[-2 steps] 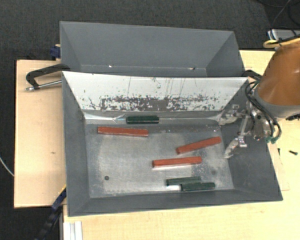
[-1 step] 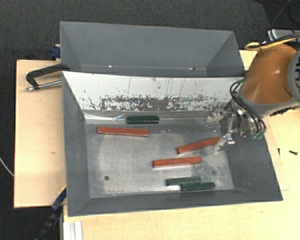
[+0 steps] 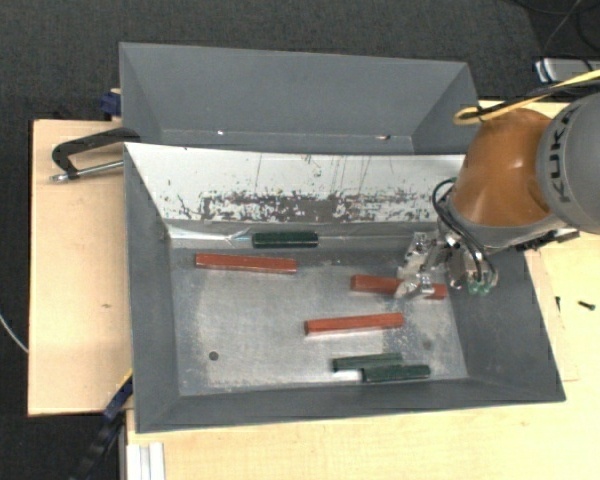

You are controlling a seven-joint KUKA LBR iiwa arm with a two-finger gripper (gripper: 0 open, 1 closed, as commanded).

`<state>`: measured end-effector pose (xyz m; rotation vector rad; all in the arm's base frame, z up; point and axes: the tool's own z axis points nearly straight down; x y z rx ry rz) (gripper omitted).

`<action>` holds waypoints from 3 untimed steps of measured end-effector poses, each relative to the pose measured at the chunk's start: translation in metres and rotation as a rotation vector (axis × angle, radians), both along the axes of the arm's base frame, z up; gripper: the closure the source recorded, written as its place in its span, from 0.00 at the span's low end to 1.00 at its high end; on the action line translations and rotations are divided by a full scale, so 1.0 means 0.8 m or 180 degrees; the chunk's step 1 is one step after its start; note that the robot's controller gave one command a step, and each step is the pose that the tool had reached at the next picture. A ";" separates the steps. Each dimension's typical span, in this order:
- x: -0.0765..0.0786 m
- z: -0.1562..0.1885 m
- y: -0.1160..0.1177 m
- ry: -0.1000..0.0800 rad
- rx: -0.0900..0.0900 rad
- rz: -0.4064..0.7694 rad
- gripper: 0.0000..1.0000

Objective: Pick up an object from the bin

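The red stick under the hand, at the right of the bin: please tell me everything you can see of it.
The red stick is long, thin and flat, reddish brown and matt, with no marks that I can see. It lies flat on the bin floor, in the right half, nearly level across the view. The hand stands over its right part and covers it there.

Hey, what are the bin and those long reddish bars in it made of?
Bin: probably sheet metal; matte grey walls, scratched, glinting floor. Reddish bars: unclear, maybe plastic or painted wood; flat, dull, evenly coloured.
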<state>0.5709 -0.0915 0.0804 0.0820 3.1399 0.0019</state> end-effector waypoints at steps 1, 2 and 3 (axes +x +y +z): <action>0.000 0.000 0.000 0.0000 -0.0001 0.0001 1.00; 0.003 0.066 0.012 0.0003 -0.0001 0.0042 1.00; -0.002 0.203 0.006 -0.0018 -0.0003 0.0017 1.00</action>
